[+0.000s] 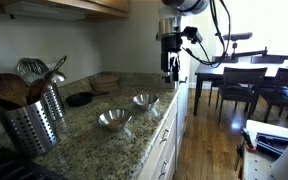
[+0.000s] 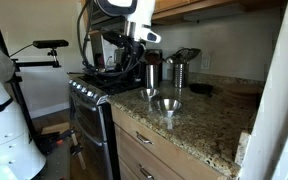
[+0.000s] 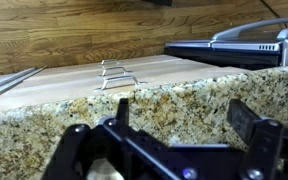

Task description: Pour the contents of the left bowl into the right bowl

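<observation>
In an exterior view, a perforated steel utensil holder stands upright at the far left of the speckled granite desk, with wooden spoons and metal utensils sticking out of its top. To its right and farther back lies a dark flat dish, near the wall.

Next comes the left bowl, a small shiny steel bowl sitting upright on the desk, towards the front edge. What is inside it is too small to tell. Just right of it and a little farther back sits the right bowl, a matching steel bowl, also upright. The two are near each other but not touching.

Farther right, the tool hangs from the arm above the far end of the desk, clear of both bowls and touching nothing. In the wrist view its two dark fingers stand spread wide with nothing between them, and the granite edge of the desk runs across the picture beyond them.

At the far right of the exterior view, off the desk, stand a dark dining table and chairs on a wooden floor.
</observation>
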`<state>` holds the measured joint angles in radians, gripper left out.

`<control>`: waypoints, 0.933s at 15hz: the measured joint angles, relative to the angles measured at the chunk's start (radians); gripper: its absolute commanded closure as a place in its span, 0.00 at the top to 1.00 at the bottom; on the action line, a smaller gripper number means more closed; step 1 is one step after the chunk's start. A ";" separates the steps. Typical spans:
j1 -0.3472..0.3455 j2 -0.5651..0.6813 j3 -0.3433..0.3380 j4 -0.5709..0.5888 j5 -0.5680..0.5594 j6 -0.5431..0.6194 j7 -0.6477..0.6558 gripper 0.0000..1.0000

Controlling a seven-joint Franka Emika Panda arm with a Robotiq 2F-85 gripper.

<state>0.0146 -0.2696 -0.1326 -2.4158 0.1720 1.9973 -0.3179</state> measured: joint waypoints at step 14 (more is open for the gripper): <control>0.002 0.365 0.118 0.287 0.068 0.050 -0.077 1.00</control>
<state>0.0171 0.0951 -0.0144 -2.1293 0.2398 2.0471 -0.3947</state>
